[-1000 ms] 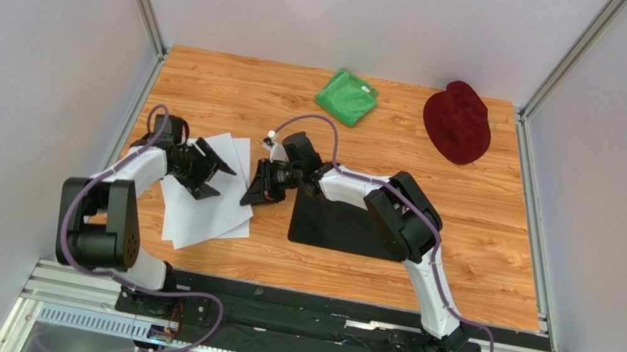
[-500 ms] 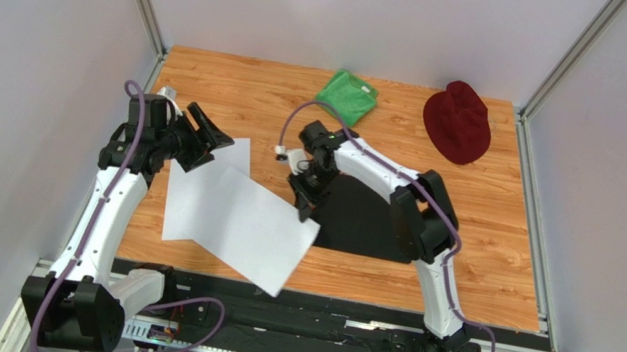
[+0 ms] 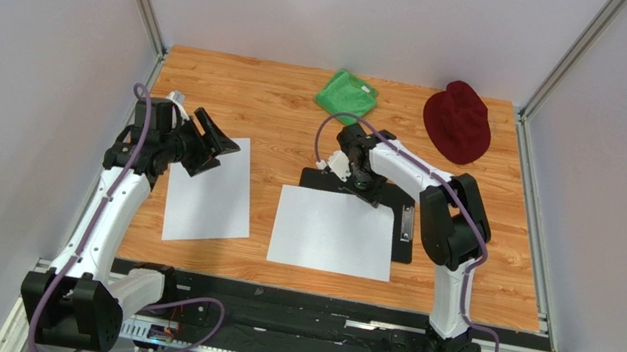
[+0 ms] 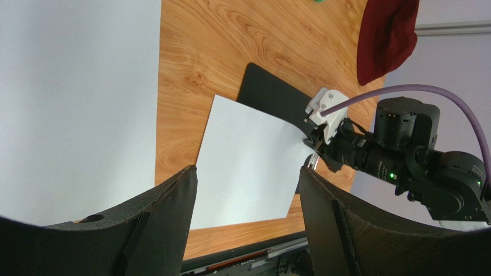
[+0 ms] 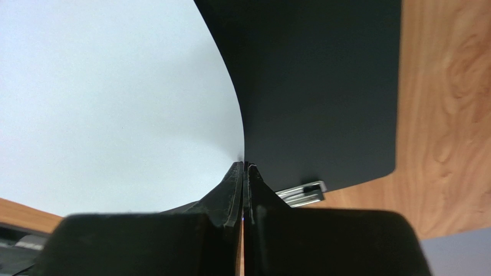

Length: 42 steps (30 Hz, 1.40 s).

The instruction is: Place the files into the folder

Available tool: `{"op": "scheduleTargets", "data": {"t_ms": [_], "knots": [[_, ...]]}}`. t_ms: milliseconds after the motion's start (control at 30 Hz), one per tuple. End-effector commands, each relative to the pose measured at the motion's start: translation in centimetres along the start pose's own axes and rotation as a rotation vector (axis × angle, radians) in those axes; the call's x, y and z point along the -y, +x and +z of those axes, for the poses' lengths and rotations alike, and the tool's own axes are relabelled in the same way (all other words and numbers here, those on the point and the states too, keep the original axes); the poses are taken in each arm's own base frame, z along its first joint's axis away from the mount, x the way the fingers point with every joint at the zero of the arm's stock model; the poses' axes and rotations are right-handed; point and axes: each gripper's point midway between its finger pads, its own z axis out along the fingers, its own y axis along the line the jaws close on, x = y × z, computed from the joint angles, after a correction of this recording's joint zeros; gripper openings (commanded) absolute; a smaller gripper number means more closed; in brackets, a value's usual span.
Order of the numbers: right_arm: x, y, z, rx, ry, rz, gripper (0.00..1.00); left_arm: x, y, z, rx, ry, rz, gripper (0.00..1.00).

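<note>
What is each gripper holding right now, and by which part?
Right gripper pinches a white sheet by its edge; left gripper holds nothing.

Leaves a bare table (image 3: 264, 211) lane between left sheet (image 3: 208, 187) and right sheet (image 3: 332, 232); blocks over folder (image 3: 404, 249) with right arm (image 3: 449, 218); crowds far edge with green cloth (image 3: 347, 96), dark red hat (image 3: 458, 121).

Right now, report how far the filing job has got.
Done: one white sheet lies across the black folder, overhanging its left and near edges and stopping short of the clip. In hand: the right gripper is shut on that sheet's far edge. Left: the second sheet lies on the table by the open left gripper, not yet moved over, and nothing is clipped.
</note>
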Motion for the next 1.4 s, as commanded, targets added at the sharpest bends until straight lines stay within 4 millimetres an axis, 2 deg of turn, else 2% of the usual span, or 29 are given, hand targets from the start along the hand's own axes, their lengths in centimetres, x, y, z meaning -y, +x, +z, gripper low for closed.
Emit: {"op": "scheduleTargets", "data": {"t_ms": [0,200,400,467,533,567,633,667,700,733,800,833,900,933,967,1000,1033,1067,1100,1133,1167,1200,1233,1267,1300,1367], "knots": [[4.7,-1.1,-0.4,0.004,0.163,-0.077,0.00,0.7,0.1,0.4,-0.014,0.041,0.037,0.74],[6.6,-1.4,-0.1,0.023,0.177,-0.059,0.00,0.7,0.2,1.0,-0.029,0.046,0.038,0.74],[6.0,-1.5,0.5,0.027,0.131,-0.046,0.00,0.7,0.2,1.4,-0.040,0.047,0.037,0.74],[6.2,-1.5,0.4,0.027,0.139,-0.039,0.03,0.7,0.2,1.5,-0.039,0.046,0.035,0.74],[6.3,-1.4,0.1,0.027,0.148,-0.029,0.17,0.6,0.1,1.5,-0.037,0.043,0.035,0.74],[6.7,-1.3,-0.3,0.024,0.178,-0.018,0.23,1.1,0.8,1.6,-0.056,0.055,0.052,0.74],[7.7,-1.8,-1.3,0.067,0.238,0.022,0.51,1.4,1.1,1.8,-0.061,0.060,0.067,0.74],[8.9,-2.0,-2.0,0.085,0.302,0.059,0.68,1.5,1.2,1.9,-0.064,0.058,0.072,0.74],[9.6,-2.1,-2.8,0.096,0.348,0.092,1.00,1.5,1.4,2.0,-0.070,0.056,0.082,0.75],[10.7,-2.2,-4.6,0.137,0.394,0.173,1.00,1.8,1.9,2.2,-0.082,0.059,0.097,0.75],[11.8,-2.3,-6.8,0.198,0.436,0.277,1.00,1.8,2.5,2.8,-0.100,0.050,0.118,0.75],[12.7,-1.9,-9.1,0.261,0.482,0.433,1.00,2.4,3.4,3.2,-0.124,0.063,0.143,0.75],[13.6,-0.5,-11.5,0.315,0.576,0.656,1.00,2.6,4.4,4.1,-0.155,0.047,0.184,0.75],[13.0,0.8,-12.6,0.384,0.563,0.972,1.00,2.8,6.7,4.8,-0.213,0.019,0.252,0.75],[10.7,1.9,-11.6,0.322,0.444,0.998,1.00,1.8,7.1,5.7,-0.211,-0.044,0.285,0.75],[9.7,2.4,-10.8,0.324,0.336,1.040,1.00,2.1,8.6,5.9,-0.246,-0.057,0.329,0.75],[7.1,2.0,-9.7,0.358,0.181,1.070,1.00,2.2,9.3,6.3,-0.261,-0.068,0.356,0.75],[6.3,2.7,-9.0,0.369,0.154,1.100,1.00,2.0,10.1,7.3,-0.287,-0.092,0.385,0.75],[6.1,3.6,-8.5,0.390,0.146,1.148,1.00,2.6,12.0,7.7,-0.331,-0.083,0.427,0.73],[4.8,4.2,-7.6,0.443,0.104,1.183,0.99,2.9,12.9,8.2,-0.357,-0.082,0.445,0.72],[4.6,4.4,-7.3,0.480,0.071,1.209,0.93,3.0,13.8,9.4,-0.384,-0.100,0.464,0.71],[4.8,4.9,-6.9,0.511,0.026,1.249,0.87,3.7,15.4,9.7,-0.410,-0.091,0.508,0.69],[4.8,4.6,-6.8,0.553,-0.009,1.256,0.78,3.7,16.0,10.3,-0.417,-0.104,0.530,0.68],[4.3,5.2,-6.3,0.551,-0.017,1.262,0.57,3.5,16.2,11.5,-0.415,-0.141,0.549,0.68],[4.6,5.8,-6.0,0.543,0.002,1.274,0.51,3.5,17.0,11.7,-0.429,-0.155,0.565,0.68],[4.3,6.2,-5.0,0.507,0.011,1.273,0.45,3.4,17.2,12.6,-0.418,-0.187,0.574,0.70]]}}
